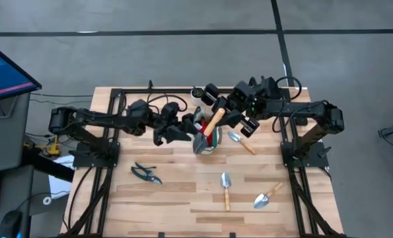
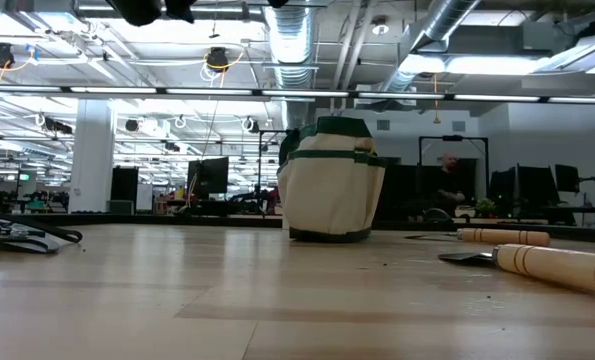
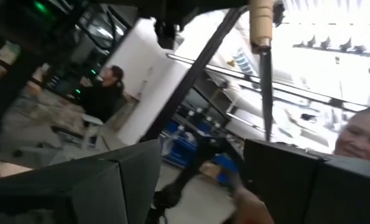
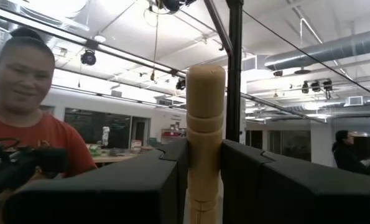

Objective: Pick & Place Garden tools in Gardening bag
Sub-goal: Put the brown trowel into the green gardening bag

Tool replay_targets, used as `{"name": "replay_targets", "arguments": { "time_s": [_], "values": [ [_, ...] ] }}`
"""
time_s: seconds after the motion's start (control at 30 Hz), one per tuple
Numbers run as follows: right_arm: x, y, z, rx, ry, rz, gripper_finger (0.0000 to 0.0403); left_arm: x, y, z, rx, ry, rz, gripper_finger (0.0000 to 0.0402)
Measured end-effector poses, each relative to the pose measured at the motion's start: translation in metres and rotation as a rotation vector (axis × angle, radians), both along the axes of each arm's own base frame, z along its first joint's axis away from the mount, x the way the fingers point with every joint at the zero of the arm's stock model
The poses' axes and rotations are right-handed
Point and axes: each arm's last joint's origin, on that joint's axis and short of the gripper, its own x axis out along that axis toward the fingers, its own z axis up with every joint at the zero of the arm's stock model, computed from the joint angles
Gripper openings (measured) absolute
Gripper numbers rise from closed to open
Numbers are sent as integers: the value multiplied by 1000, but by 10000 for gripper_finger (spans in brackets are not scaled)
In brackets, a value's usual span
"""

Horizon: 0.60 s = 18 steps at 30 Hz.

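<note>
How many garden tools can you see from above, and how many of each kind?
Trowels: 4, one held over the bag by the right end effector, three on the table
Pruning shears: 1
Red-and-black glove item: 1
Total: 6

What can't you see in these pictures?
- High view: the gardening bag is mostly covered by both grippers and the trowel, so its inside stays partly hidden.
- Low view: both grippers are cut off by the top edge; the trowel handle runs off the right edge.
- Right wrist view: the right gripper clamps the wooden handle; its blade is hidden below.
- Left wrist view: blurred; left gripper holds nothing visible.
</note>
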Motion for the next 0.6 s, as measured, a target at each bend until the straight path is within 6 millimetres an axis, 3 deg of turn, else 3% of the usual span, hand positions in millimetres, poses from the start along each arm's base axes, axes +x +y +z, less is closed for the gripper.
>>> {"name": "replay_targets", "arguments": {
  "time_s": [0.13, 0.43, 0.6],
  "values": [
    [0, -1, 0, -1, -4, -10, 64, 0, -1, 5, -14, 3, -50, 221],
    [5, 1, -4, 16, 20, 6, 64, -1, 5, 37, 52, -70, -158, 221],
    [4, 2, -4, 15, 18, 10, 64, 4, 2, 33, 39, 49, -230, 221]
  ]
}}
